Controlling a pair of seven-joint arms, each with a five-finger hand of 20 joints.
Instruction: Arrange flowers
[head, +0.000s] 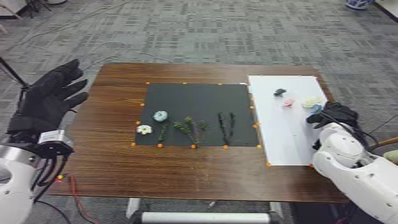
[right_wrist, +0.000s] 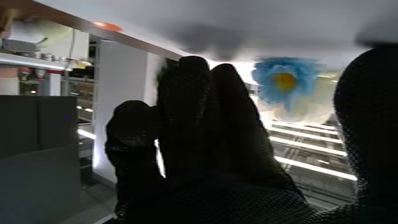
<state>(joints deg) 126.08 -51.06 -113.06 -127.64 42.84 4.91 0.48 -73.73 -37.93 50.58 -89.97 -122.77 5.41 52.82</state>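
Observation:
In the head view, my right hand (head: 338, 116) is at the right edge of the white board (head: 289, 142), beside a blue flower (head: 314, 118). A cream flower (head: 309, 102), a pink one (head: 288, 103) and a dark one (head: 280, 92) lie farther up the board. The black mat (head: 191, 95) holds a pale blue flower (head: 161, 116), a white flower (head: 144, 129), green sprigs (head: 187, 128) and dark stems (head: 222, 127). In the right wrist view, straight fingers and thumb of my right hand (right_wrist: 191, 130) stand apart, the blue flower (right_wrist: 284, 80) between them. My left hand (head: 55, 95) is open.
The brown table (head: 178, 175) extends around the mat and board. Small orange markers (head: 194, 146) line the mat's edges. My left hand is off the table's left side. A red cable (head: 75, 195) runs by the front left corner.

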